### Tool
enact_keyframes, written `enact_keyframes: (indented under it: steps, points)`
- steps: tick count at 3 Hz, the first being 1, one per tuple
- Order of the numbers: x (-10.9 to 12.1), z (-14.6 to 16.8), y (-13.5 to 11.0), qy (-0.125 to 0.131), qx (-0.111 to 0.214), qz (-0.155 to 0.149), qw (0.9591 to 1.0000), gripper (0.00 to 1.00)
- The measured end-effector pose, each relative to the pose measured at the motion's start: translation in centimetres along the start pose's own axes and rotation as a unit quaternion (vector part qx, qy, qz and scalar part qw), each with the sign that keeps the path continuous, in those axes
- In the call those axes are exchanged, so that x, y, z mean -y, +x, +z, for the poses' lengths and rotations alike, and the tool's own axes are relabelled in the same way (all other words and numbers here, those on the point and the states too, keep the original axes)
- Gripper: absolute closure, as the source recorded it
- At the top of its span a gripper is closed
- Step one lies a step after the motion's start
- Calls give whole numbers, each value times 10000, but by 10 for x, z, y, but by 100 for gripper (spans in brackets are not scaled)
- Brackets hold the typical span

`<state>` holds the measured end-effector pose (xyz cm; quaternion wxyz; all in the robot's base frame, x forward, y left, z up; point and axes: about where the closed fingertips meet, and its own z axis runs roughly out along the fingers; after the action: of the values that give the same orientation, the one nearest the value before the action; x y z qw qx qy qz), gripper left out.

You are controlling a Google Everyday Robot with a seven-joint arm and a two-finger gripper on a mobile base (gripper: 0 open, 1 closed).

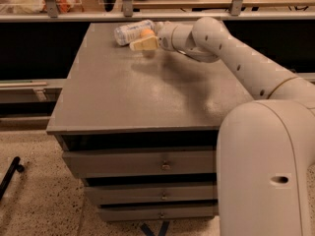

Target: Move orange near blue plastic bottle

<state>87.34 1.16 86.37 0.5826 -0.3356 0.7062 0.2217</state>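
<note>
Orange (146, 33) sits at the table's (147, 97) far edge, about 12 o'clock, by the open gripper (141, 39). The near one of the fingers (143, 44) lies across its front; the far one is hidden. Blue plastic bottle (132, 32) lies on its side just beside the orange at its 9 o'clock. The arm (231, 53) reaches in from 3 o'clock.
</note>
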Motion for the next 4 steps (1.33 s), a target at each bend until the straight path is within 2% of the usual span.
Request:
enact_keyframes:
  steps: [1,2,3,4]
  points:
    - [-1,-7,2,-99,218,46,9997,0]
    - [0,-28,7,-249,517,116,9983,0]
    - [6,-59,17,-281,571,126,9979,0]
    - [22,-104,25,-76,535,92,9985,0]
